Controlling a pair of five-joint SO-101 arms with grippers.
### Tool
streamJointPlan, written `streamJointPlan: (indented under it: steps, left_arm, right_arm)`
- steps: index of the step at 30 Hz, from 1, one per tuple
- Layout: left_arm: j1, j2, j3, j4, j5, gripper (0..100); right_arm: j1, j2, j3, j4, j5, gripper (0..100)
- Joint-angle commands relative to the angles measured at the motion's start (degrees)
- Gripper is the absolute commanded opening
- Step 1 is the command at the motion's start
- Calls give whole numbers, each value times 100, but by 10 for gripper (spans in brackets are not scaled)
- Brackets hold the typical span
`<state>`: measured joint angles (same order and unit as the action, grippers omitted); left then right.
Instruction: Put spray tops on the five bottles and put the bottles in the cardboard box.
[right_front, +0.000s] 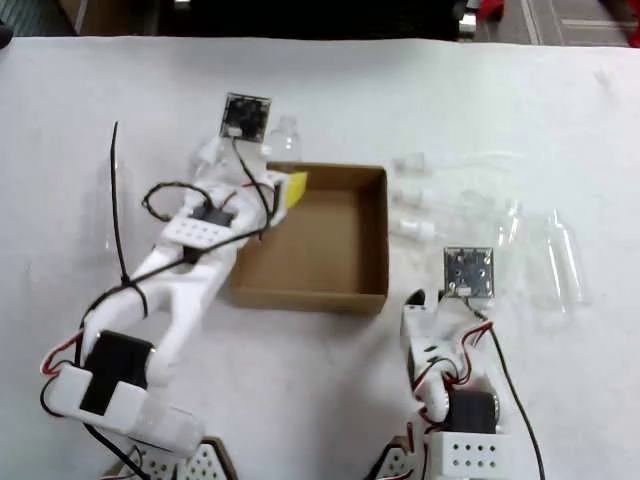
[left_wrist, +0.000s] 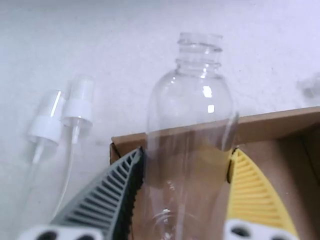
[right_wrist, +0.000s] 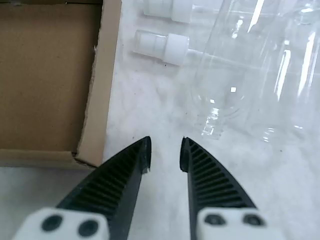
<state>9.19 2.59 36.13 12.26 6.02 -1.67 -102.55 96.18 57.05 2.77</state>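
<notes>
My left gripper (left_wrist: 186, 155) is shut on a clear, uncapped bottle (left_wrist: 192, 115), one grey and one yellow finger on its sides. It holds the bottle over the far left corner of the cardboard box (right_front: 325, 270); in the high view the bottle (right_front: 283, 140) sticks out past the box's far edge. Two white spray tops (left_wrist: 65, 110) lie on the table beyond that corner. My right gripper (right_wrist: 165, 145) is open a little, with nothing between its black fingers, just off the box's near right corner (right_wrist: 95, 150). More spray tops (right_wrist: 167, 45) and clear bottles (right_wrist: 240, 75) lie ahead of it.
The box (right_wrist: 45, 75) is empty inside. Several clear bottles (right_front: 560, 260) and spray tops (right_front: 415, 200) are scattered on the white table to the right of the box. The left arm's cables (right_front: 120, 220) hang over the table's left side.
</notes>
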Motion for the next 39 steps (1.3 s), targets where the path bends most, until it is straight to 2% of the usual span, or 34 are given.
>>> streamJointPlan:
  steps: [1,4,8,11,14,24,28,31,36,39]
  left_arm:
    - [-40,-418,-343,-185,70,260]
    - [-40,-426,-396,9,79,265]
    - [75,-400,-712,765,97,327]
    - [40,-400,-932,1081,141,328]
    - [-101,-426,-1099,1108,440,328]
    - [31,-374,-1741,1116,167,302]
    - [101,136,-2224,1152,158,286]
    - [268,857,-2857,1582,158,287]
    - [435,1473,-4097,2945,70,287]
    - [602,1508,-4527,3341,-747,287]
  right_arm:
    - [-31,-57,62,-22,62,91]
    - [-31,-57,62,-22,62,91]
    - [-31,-57,62,-22,62,91]
    - [-31,-57,62,-22,62,91]
    - [-31,-57,62,-22,62,91]
    - [-31,-57,62,-31,62,91]
    - [-31,-57,62,-31,62,91]
    - [-31,-57,62,-31,62,91]
    - [-31,-57,62,-40,62,91]
    - [-31,-57,62,-40,62,91]
